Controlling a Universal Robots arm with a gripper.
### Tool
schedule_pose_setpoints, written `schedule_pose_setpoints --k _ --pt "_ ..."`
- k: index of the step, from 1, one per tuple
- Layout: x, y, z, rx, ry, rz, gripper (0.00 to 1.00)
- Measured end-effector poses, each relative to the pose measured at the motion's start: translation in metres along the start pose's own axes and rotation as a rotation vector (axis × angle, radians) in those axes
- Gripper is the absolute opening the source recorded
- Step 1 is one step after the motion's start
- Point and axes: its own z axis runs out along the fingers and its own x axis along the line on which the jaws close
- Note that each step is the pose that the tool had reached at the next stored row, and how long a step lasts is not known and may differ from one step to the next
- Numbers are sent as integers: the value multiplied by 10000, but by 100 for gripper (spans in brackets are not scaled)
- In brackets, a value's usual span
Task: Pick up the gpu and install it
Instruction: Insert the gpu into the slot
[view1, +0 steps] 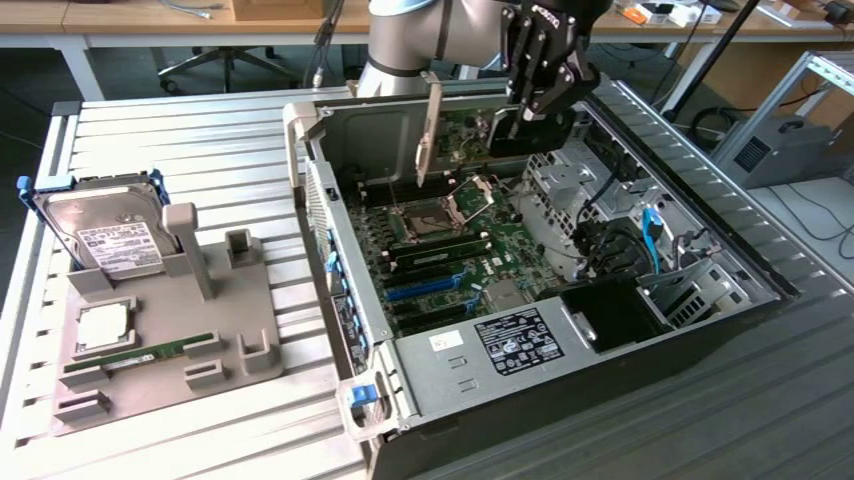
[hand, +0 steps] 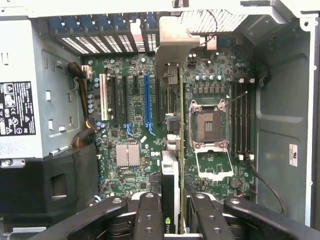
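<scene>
1. Gripping the gpu (hand: 170, 175) right now: the end effector (hand: 174, 210) is mostly closed, with its fingers (hand: 150, 212) pinching the card's two flat faces at the end away from the bracket.
2. The card hangs on edge over the open computer case (view1: 747, 250), above the motherboard (hand: 135, 105) and not yet seated. Its silvery end bracket (view1: 430, 130) points toward the case's rear wall.
3. From the wrist view it looks roughly in line with the slots near the blue one (hand: 147, 100), beside the empty CPU socket (hand: 207, 125). I can't tell exactly which slot.
4. Handling guess: light and stiff, but fragile. The connector edge and small parts won't like side loads, so holding it by the flat faces seems sensible.
5. Further out, the hard drive (view1: 114, 235) stands in a grey fixture (view1: 174, 330) near the tabletop (view1: 174, 140) edge on the exterior view's left.
</scene>
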Motion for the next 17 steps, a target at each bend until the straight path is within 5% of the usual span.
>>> schedule_pose_setpoints --k 17 --pt "1 14 29 -27 8 243 27"
